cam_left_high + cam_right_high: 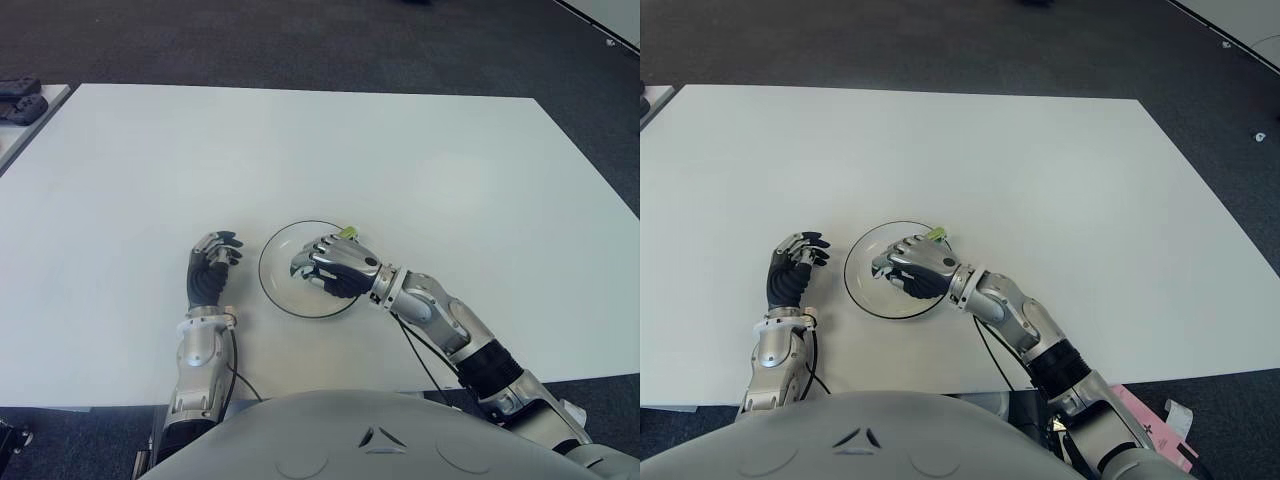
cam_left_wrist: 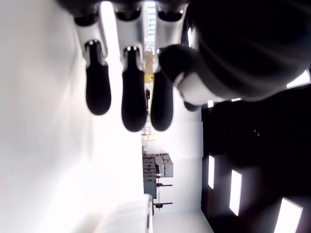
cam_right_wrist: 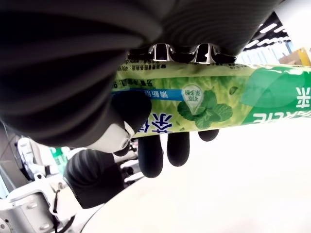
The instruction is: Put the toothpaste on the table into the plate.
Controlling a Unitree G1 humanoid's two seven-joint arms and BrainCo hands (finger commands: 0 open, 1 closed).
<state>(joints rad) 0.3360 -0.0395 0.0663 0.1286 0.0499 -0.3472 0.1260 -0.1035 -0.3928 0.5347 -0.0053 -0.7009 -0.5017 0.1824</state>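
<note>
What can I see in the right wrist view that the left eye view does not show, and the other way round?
Only the right wrist view shows the print on the toothpaste: a green pack with mint leaves and a blue band, clamped between thumb and fingers.

Only the left eye view shows the layout: the white table, the plate, and the left hand holding nothing, beside the plate on its left.

Both show the right hand gripping the toothpaste; in the eye view it is over the plate, with only a green tip visible.

One toothpaste (image 3: pixel 209 99), one plate (image 1: pixel 275 250) — two hands.
</note>
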